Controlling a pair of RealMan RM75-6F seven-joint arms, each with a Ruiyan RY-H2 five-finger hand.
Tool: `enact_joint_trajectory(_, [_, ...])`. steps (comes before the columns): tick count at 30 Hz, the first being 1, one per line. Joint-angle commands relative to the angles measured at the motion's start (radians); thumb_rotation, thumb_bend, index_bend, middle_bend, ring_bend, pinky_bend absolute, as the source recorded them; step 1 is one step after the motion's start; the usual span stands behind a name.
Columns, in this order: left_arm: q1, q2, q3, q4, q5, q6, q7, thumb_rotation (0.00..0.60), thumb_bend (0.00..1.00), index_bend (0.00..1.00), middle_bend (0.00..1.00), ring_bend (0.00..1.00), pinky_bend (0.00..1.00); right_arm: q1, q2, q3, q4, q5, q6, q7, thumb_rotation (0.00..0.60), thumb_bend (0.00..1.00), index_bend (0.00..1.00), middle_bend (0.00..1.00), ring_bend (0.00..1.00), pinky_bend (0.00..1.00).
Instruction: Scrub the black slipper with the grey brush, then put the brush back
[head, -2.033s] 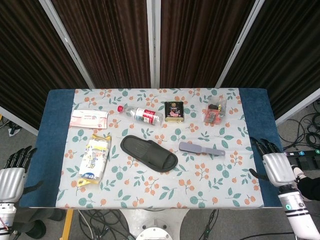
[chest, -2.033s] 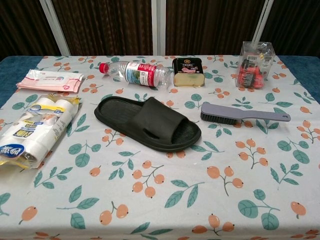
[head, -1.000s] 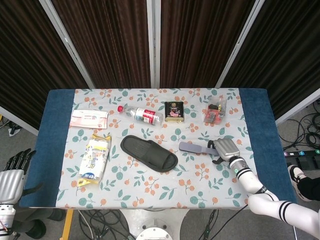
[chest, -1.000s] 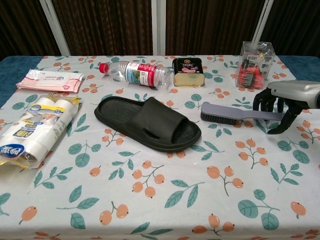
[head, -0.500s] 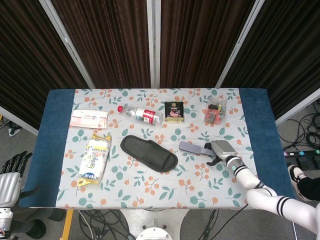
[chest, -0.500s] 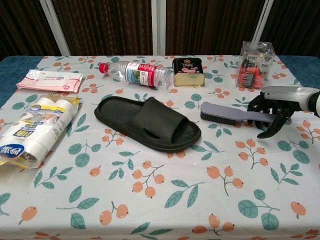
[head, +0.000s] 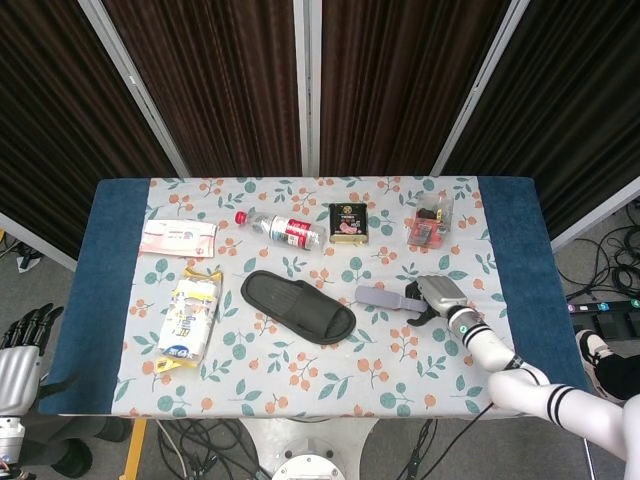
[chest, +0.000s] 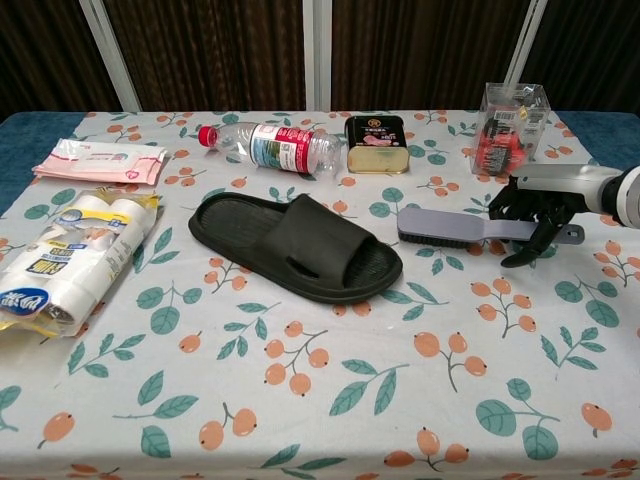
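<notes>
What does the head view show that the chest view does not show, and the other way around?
Only the head view shows the left hand, off the table's left edge, and the floor cables. Only the chest view shows the bristles on the brush's side. Both show the right hand curled over the brush handle, the black slipper, the bottle and the tin.

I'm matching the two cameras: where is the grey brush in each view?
Head view: grey brush right of centre, right hand on its handle.
Chest view: grey brush at right, same hand over the handle.
Shared landmark: black slipper, just left of the bristle end.
</notes>
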Motion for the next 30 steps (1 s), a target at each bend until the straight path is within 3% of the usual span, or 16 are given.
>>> enact_joint_trajectory(1, [0.0,-0.001,-0.001,0.001,-0.002,-0.002,-0.002,0.6,0.16,0.16,0.18,0.11,0.14,0.009,-0.007,-0.004,0.007,0.013,-0.003,-0.008,0.6,0.09,0.69,0.75,0.73,0.86])
enact_joint_trajectory(5, [0.004,-0.003,-0.001,0.004,-0.004,0.001,-0.005,0.6,0.16,0.16,0.18,0.11,0.14,0.025,-0.013,-0.006,0.005,0.05,-0.017,-0.017,0.6,0.17,0.73,0.77,0.78,0.92])
enact_joint_trajectory(10, [0.008,-0.004,0.0,0.003,-0.007,0.002,-0.007,0.6,0.16,0.16,0.18,0.11,0.14,0.037,-0.021,-0.012,-0.002,0.072,-0.005,-0.035,0.6,0.18,0.86,0.83,0.86,0.99])
enact_joint_trajectory(14, [0.012,-0.005,-0.002,0.003,-0.01,0.005,-0.009,0.6,0.16,0.16,0.18,0.11,0.14,0.036,-0.014,-0.014,-0.018,0.07,0.013,-0.036,0.6,0.2,0.99,0.9,0.94,1.0])
enact_joint_trajectory(17, [0.014,-0.006,-0.004,0.007,-0.007,0.013,-0.016,0.6,0.15,0.16,0.18,0.11,0.14,0.027,0.014,-0.012,-0.047,0.054,0.03,-0.026,0.6,0.24,1.0,0.94,0.98,1.0])
enact_joint_trajectory(24, [-0.014,0.011,-0.018,0.009,0.041,0.018,-0.053,0.6,0.16,0.16,0.18,0.11,0.14,-0.007,0.148,-0.022,-0.181,-0.081,0.098,-0.006,0.6,0.31,1.0,0.98,1.0,1.0])
enact_joint_trajectory(30, [-0.127,0.048,-0.05,-0.001,0.133,-0.048,-0.109,0.6,0.29,0.16,0.18,0.11,0.14,-0.031,0.283,-0.015,-0.332,-0.241,0.194,0.026,0.6,0.33,1.0,1.0,1.0,1.0])
